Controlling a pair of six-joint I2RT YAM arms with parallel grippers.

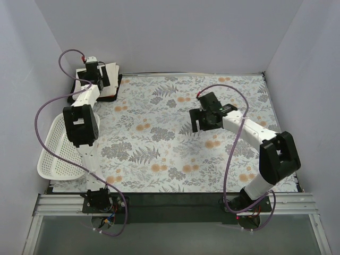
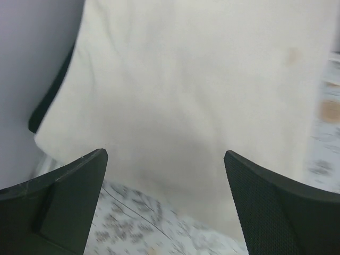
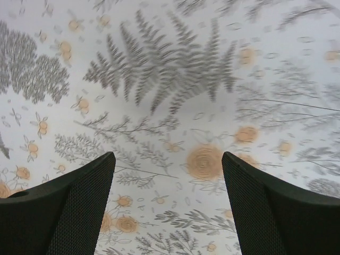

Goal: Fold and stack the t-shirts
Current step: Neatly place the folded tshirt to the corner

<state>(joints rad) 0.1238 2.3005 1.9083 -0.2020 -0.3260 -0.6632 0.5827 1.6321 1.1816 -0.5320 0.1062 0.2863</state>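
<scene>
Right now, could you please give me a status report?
Left gripper open over folded cream t-shirt atop black t-shirt. Right gripper open over tablecloth. Basket at left edge, clear of both.

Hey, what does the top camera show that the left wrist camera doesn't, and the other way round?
Only the top view shows the white basket at the table's left edge and the right hand above the floral cloth. Only the left wrist view shows the left hand open and empty, and a faint brownish spot on the fabric. Both show the cream t-shirt lying on a black t-shirt.
</scene>
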